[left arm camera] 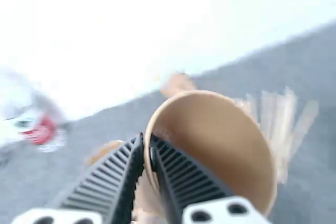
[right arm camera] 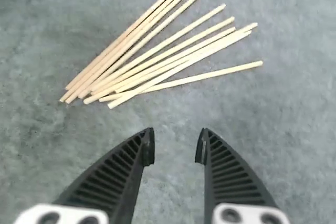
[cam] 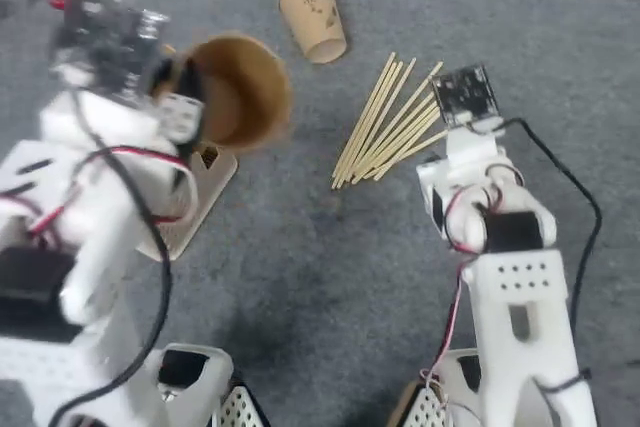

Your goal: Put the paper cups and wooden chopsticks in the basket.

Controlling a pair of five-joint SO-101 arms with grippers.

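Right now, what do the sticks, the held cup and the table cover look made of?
The sticks look like pale bare wood: matte, tan, thin and straight. The cup looks like brown paper, matte with a thin rim. The cover seems grey felt or carpet, given its fuzzy nap.

The paper cup (left arm camera: 210, 145) pinched at its rim between the left gripper's (left arm camera: 146, 145) fingers (left arm camera: 178, 177) is matt brown paper, smooth inside. Ahead of the right gripper's (right arm camera: 175, 148) ribbed, matt black plastic fingers (right arm camera: 121, 182), the chopsticks (right arm camera: 157, 51) are pale bare wood on fuzzy grey cloth (right arm camera: 283, 103).
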